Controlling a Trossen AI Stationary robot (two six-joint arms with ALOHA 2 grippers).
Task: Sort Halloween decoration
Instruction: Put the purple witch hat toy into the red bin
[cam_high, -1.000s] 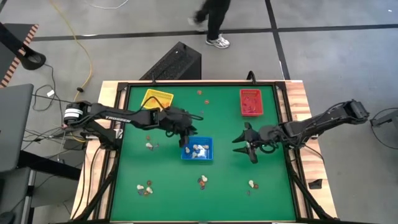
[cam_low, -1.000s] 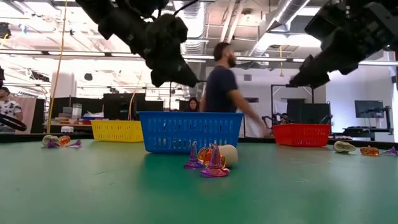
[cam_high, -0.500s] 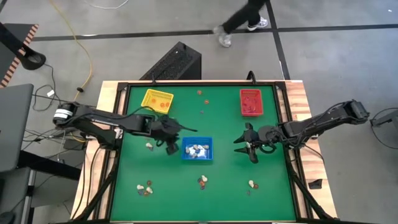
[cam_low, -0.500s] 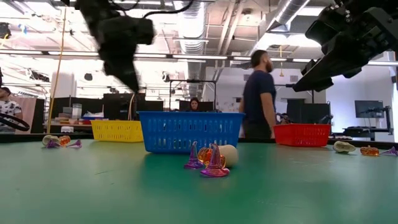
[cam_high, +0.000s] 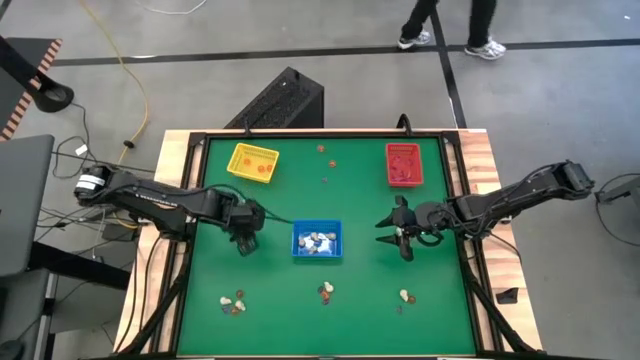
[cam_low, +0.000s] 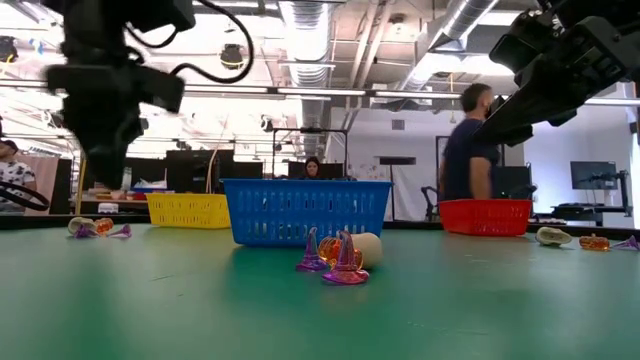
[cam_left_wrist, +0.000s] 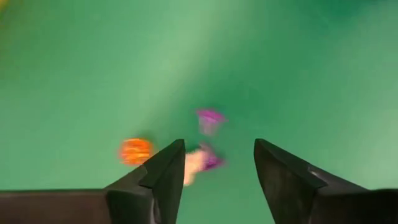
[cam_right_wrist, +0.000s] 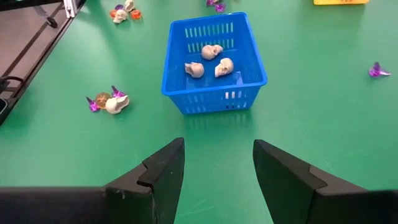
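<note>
While right gripper (cam_high: 398, 236) stays open, left gripper (cam_high: 246, 243) moved off blue tray (cam_high: 317, 256), fingers (cam_left_wrist: 163, 177) open, empty.

Under the left gripper (cam_left_wrist: 214, 168), the trinkets (cam_left_wrist: 205, 140) blur (shapes unreadable). The low view smears that arm and crops the right one.

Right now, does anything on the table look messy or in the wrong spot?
Nothing looks broken or tipped. Several little skulls sit in the blue tray, but small clumps of trinkets lie loose on the green table, not sorted yet.
</note>
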